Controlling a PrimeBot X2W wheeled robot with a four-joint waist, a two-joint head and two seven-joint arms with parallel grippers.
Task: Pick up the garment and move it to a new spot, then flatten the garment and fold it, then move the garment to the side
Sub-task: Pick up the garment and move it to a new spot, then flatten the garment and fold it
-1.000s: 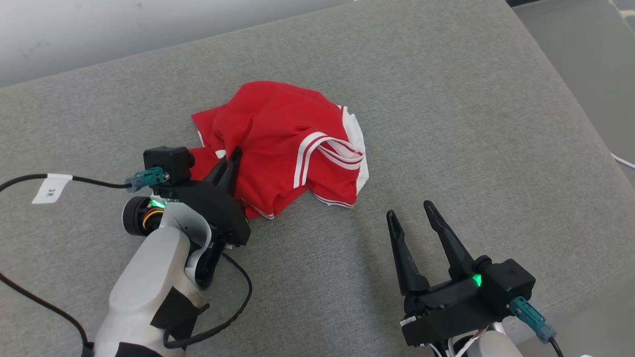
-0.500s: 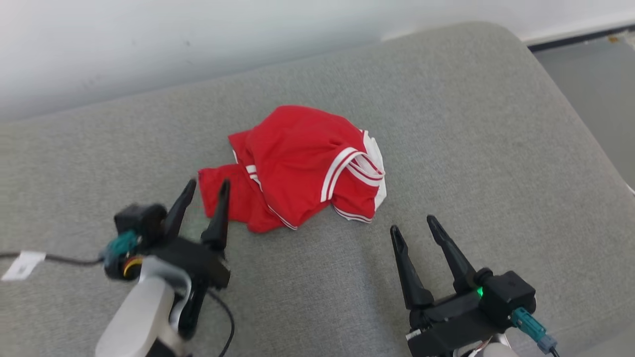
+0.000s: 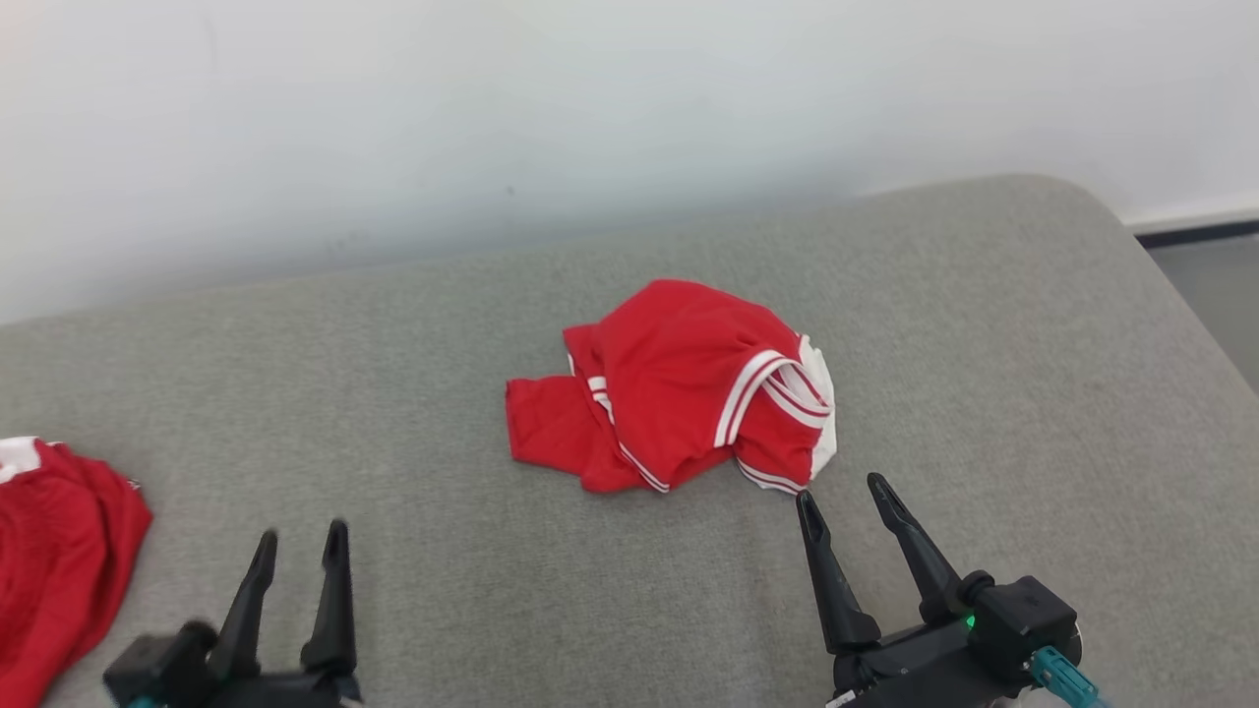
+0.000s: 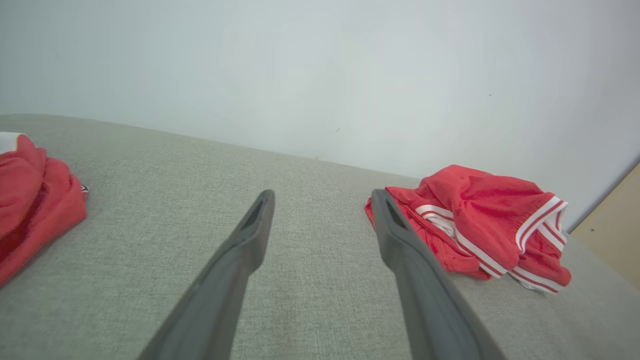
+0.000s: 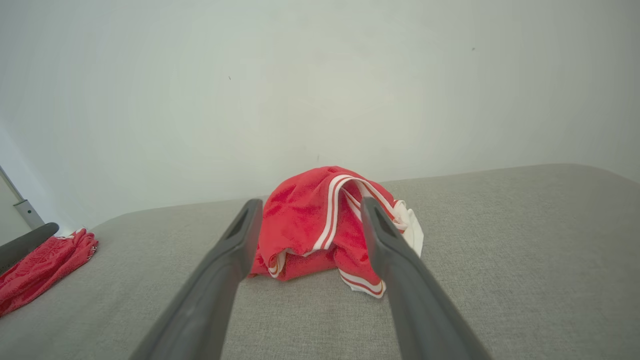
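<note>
A crumpled red garment (image 3: 679, 388) with white stripes lies in a heap on the grey cushion (image 3: 393, 413). It also shows in the left wrist view as the red garment (image 4: 475, 220) to the right of my fingers, and straight ahead between the fingers in the right wrist view (image 5: 325, 220). My right gripper (image 3: 846, 501) stands open just in front of the garment's near right corner, apart from it. My left gripper (image 3: 300, 546) is open at the lower left, well away from the heap, holding nothing.
A second red garment (image 3: 54, 551) lies at the cushion's left edge, also seen in the left wrist view (image 4: 35, 200) and the right wrist view (image 5: 40, 265). A pale wall (image 3: 590, 118) rises behind the cushion. The cushion's rounded right edge (image 3: 1161, 295) drops to the floor.
The head camera has tilted up, shifting the whole picture. My left gripper let go of the garment's left edge, opened, and drew back to the lower left. The right gripper stayed open.
</note>
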